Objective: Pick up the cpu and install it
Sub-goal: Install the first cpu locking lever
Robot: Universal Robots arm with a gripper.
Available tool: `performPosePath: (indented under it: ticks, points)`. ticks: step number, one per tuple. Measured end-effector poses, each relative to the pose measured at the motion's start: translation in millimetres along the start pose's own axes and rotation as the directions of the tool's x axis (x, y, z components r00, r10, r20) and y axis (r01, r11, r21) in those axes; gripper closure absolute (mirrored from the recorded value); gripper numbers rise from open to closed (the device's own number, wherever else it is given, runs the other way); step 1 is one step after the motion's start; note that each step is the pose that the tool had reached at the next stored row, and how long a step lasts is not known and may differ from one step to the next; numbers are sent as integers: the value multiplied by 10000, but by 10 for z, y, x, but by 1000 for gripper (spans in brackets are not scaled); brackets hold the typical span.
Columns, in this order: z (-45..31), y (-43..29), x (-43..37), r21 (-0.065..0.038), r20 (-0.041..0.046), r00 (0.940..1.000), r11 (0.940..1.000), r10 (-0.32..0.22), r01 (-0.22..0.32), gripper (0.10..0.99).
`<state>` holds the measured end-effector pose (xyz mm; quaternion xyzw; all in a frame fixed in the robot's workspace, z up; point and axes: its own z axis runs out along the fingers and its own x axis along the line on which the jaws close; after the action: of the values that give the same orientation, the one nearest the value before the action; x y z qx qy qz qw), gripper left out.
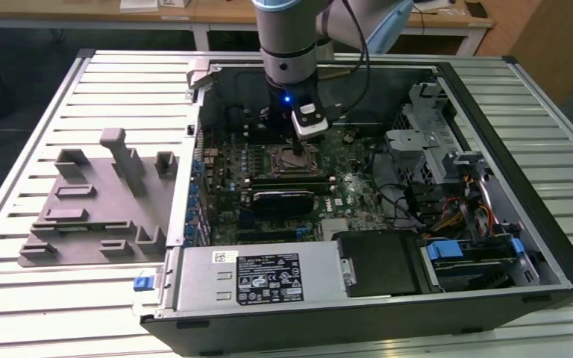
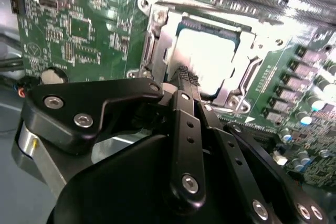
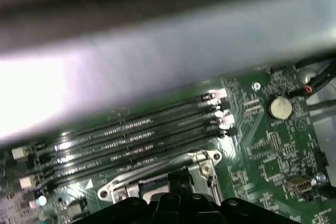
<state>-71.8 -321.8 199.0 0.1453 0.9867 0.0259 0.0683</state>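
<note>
The cpu [image 2: 210,59], a shiny silver square, lies flat inside the metal socket frame [image 2: 157,40] on the green motherboard. My gripper [image 2: 184,74] is shut, its black fingers drawn together with the tips right at the cpu's near edge; I cannot tell whether they touch it. In the exterior view the gripper [image 1: 298,147] hangs straight down just above the socket [image 1: 295,159] in the middle of the open computer case. In the first wrist view the gripper [image 3: 176,182] sits over the socket frame [image 3: 157,174].
Memory slots [image 3: 136,135] run beside the socket, and a coin cell [image 3: 279,107] sits nearby. A grey fixture tray [image 1: 98,201] lies on the table at the exterior view's left. The power supply [image 1: 257,276] and drive cage [image 1: 436,149] crowd the case.
</note>
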Motion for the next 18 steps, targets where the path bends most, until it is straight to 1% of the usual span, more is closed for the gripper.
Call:
performPosePath:
  ticks: [2, 5, 6, 12, 13, 14, 16, 18]
  points:
    - [1, -26, -18, 15, -53, 10000, 10000, 2, -2, 980]
    - [3, -49, -44, 77, -260, 9997, 10000, 9, -7, 980]
    - [3, -51, -46, 85, -281, 9996, 10000, 9, -7, 980]
    - [-9, -53, -48, 97, -280, 9996, 10000, 8, -6, 980]
    - [-79, -47, -56, 110, -274, 9996, 9999, 7, -4, 980]
    - [-104, -45, -60, 110, -274, 9996, 9999, 7, -4, 980]
    - [-126, -43, -63, 111, -274, 9996, 9999, 7, -4, 980]
    - [-126, -43, -63, 109, -273, 9996, 9999, 7, -4, 980]
